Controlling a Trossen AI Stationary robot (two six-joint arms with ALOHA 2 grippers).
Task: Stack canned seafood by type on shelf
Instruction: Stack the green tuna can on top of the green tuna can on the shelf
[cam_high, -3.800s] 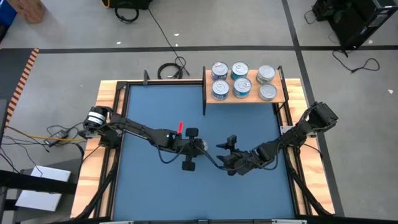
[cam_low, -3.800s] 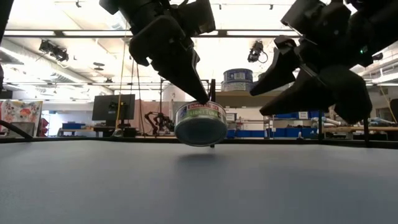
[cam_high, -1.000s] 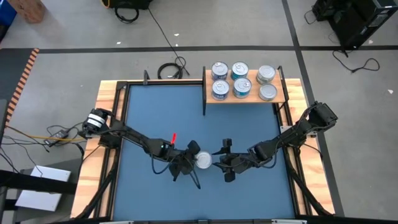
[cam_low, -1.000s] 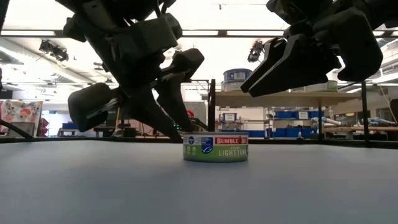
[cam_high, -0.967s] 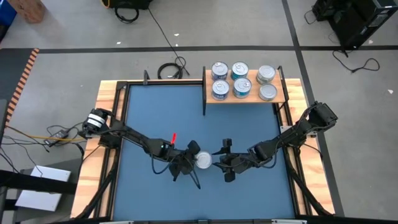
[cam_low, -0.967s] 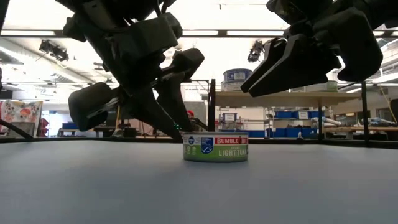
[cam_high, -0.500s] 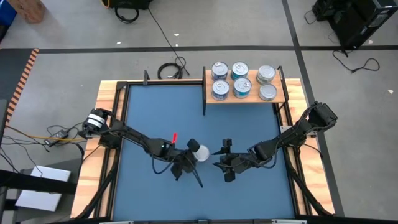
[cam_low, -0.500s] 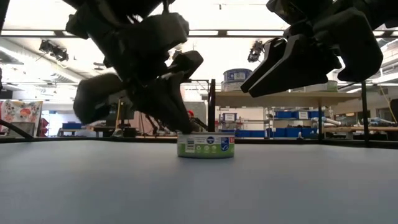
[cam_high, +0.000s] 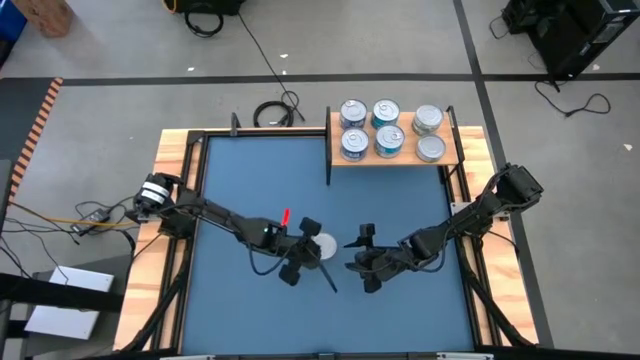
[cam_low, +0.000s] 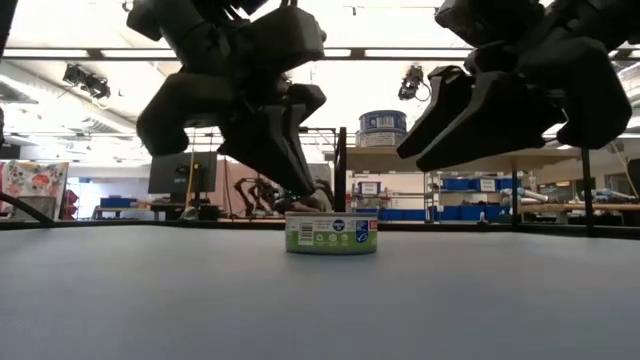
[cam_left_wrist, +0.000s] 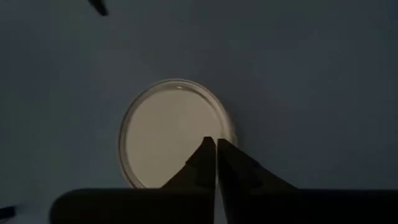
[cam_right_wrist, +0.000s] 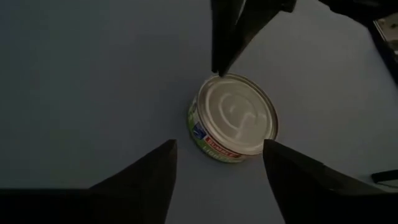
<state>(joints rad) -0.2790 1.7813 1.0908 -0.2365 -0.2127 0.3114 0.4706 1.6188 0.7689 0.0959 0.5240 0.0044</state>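
Note:
One tin of canned seafood (cam_high: 326, 246), silver-topped with a green and white label (cam_low: 331, 233), stands flat on the blue mat. My left gripper (cam_high: 315, 247) is shut, and its tips hang over the left edge of the tin's top (cam_left_wrist: 214, 144). My right gripper (cam_high: 352, 257) hovers open just right of the tin, above the mat, with the tin (cam_right_wrist: 233, 118) ahead of its spread fingers. The shelf (cam_high: 409, 156) at the far edge carries several more tins (cam_high: 386, 113). My left gripper's shut fingertips (cam_right_wrist: 219, 65) stand at the rim of the tin's top (cam_right_wrist: 214, 79), slanting down from the table's left. I cannot tell whether they touch it. The tin rests flat on the mat.
Wooden strips (cam_high: 176, 150) and a black rail frame the blue mat (cam_high: 250, 180). Black posts (cam_high: 329, 150) stand at the shelf's edges. In the low view the shelf (cam_low: 470, 153) sits behind the right gripper, with a tin (cam_low: 383, 128) on it.
My left gripper, shut beside the tin a second ago, has rolled and come down a little. The tin has slid a short way toward the far edge and turned about, showing another part of its label. It has stayed still for the last half second.

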